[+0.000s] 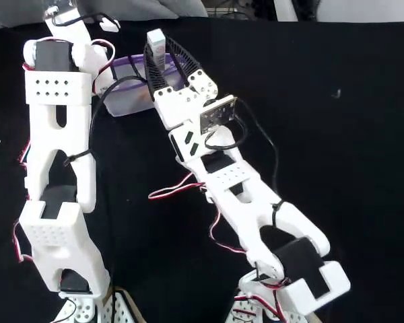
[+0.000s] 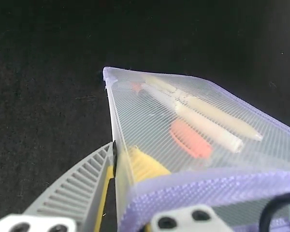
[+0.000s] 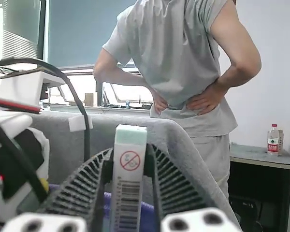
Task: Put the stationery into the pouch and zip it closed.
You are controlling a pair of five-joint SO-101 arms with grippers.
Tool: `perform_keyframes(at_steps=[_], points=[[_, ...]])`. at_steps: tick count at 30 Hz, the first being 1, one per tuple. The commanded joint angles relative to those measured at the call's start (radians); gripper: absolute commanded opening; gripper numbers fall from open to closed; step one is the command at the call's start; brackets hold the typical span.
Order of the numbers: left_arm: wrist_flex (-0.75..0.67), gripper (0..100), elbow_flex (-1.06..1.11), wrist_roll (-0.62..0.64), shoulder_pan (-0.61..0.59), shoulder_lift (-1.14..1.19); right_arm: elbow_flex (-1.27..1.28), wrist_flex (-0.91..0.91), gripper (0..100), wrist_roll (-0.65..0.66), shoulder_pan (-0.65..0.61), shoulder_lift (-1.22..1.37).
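Over a black table (image 1: 337, 168), the pouch (image 2: 183, 121), likely limp, is pinched at its edge by the left gripper (image 2: 114, 155); above it a light, stiff-looking box (image 3: 129, 145) is clamped flat-sided in the right gripper (image 1: 160, 54).

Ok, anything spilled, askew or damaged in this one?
Nothing stands out. The left gripper pinches the pouch at its edge, with pens lying inside. The right gripper holds a small box upright near it. No spill or damage shows.
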Motion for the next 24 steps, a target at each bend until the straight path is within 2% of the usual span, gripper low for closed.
perform_keyframes(at_steps=[1,7,12,15,22,24], points=[[0.005,3,0.002,0.012,-0.015,-0.028,0.001,-0.009,1.1,0.009,-0.02,0.044],[0.005,3,0.002,0.011,-0.018,-0.023,0.042,-0.006,1.5,0.011,-0.029,0.044],[0.003,3,0.002,0.011,-0.045,-0.023,0.127,0.12,1.5,0.137,-0.075,-0.038],[0.002,3,-0.007,0.012,-0.071,-0.023,0.159,0.126,1.5,0.192,-0.114,-0.067],[0.002,3,-0.007,0.012,-0.073,-0.023,0.148,0.126,1.7,0.193,-0.121,-0.064],[0.002,3,-0.007,0.012,-0.076,-0.025,0.148,0.126,4.7,0.193,-0.124,-0.064]])
